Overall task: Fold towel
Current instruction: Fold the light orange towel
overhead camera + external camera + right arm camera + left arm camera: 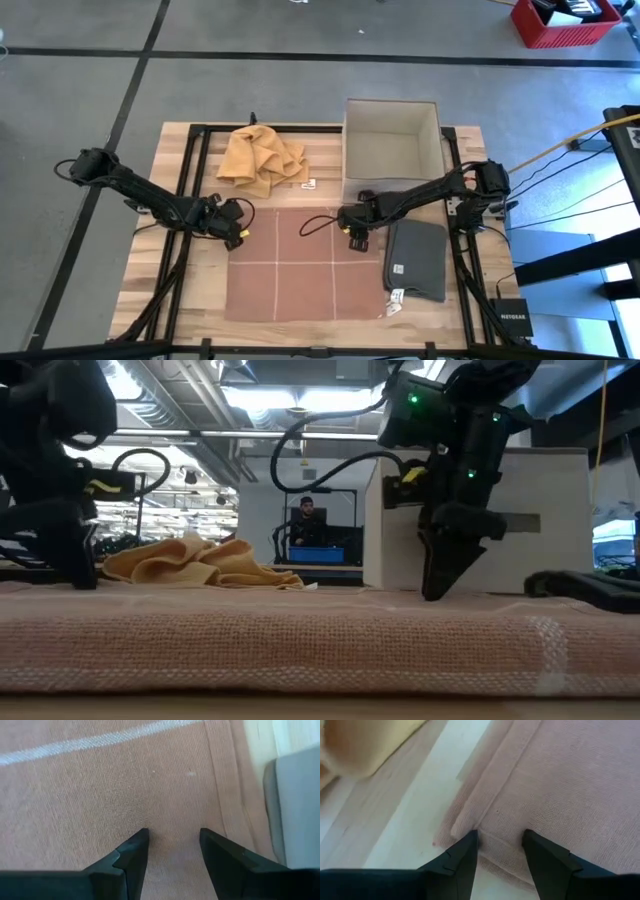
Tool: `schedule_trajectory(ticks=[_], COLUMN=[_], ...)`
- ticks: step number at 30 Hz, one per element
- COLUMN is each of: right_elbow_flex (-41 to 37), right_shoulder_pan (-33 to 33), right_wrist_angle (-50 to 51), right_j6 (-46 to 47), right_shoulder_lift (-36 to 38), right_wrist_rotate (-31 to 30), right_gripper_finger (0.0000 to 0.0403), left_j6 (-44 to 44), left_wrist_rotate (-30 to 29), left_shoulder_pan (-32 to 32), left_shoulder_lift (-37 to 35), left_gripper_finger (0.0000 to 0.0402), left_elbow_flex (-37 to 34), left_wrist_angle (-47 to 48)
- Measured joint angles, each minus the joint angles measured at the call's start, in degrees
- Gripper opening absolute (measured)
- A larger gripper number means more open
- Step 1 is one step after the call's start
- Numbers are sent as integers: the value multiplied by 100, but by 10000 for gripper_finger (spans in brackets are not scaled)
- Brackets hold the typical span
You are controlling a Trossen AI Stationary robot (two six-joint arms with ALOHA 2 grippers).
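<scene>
- On the wooden table [140, 290], seen from above, a black frame runs along its edges and two dark arms reach inward from either side.
- Pink towel [305, 265]: lies spread flat on the near middle of the table, crossed by pale stripes; in the low view its weave [300, 645] fills the foreground.
- White box [392, 150]: open-topped, stands at the far right of the table, beyond the towel's far right corner; in the low view [545, 520] it rises behind the right arm.
- Grey cloth [417, 260]: folded, lies just beside the towel's right edge, with a small white tag at its near end.
- Yellow cloth [262, 158]: crumpled in a heap at the far middle of the table, left of the box and apart from the towel.
- Left gripper [238, 228]: at the towel's far left corner. In the left wrist view its fingers [455, 867] stand parted by a narrow gap, tips down on the hemmed edge, with a strip of the hem between them; nothing is clamped.
- Right gripper [357, 232]: at the towel's far edge, near its right corner. In the right wrist view its fingers [127, 862] are likewise narrowly parted, tips against the flat cloth, with the white box at the side; the low view shows it [445, 575] pointing down onto the towel.
- Person [308, 520]: seated far off in the room behind the table.
</scene>
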State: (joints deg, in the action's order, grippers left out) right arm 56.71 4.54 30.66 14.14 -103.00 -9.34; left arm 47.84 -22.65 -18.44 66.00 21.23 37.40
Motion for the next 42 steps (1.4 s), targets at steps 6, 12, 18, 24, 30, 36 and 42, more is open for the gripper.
schedule_trajectory(ticks=[6,12,18,24,30,36,42], right_elbow_flex=[-12,249,858,1130,1130,1133,1279], right_shoulder_pan=[-2,-4,78,1083,2490,3103,3480], right_wrist_angle=[100,46,244,-57,-831,-1801,-1869], right_j6=[117,45,59,373,368,52,525], right_shoulder_lift=[20,0,141,345,275,267,269], right_wrist_rotate=[-18,12,535,1134,360,-1112,-1232], right_gripper_finger=[184,184,184,184,184,184,188], left_j6=[74,-686,-1386,-1551,-2157,-3348,-3582], left_wrist_rotate=[27,136,33,208,159,-61,-46], left_shoulder_pan=[7,7,-94,-1034,-1812,-1570,-1850], left_shoulder_lift=[-71,-246,-306,-306,-77,44,823], left_gripper_finger=[155,155,155,155,155,160,227], left_elbow_flex=[46,604,1440,1937,1935,2116,3182], left_wrist_angle=[177,29,-7,-753,-2964,-4282,-2986])
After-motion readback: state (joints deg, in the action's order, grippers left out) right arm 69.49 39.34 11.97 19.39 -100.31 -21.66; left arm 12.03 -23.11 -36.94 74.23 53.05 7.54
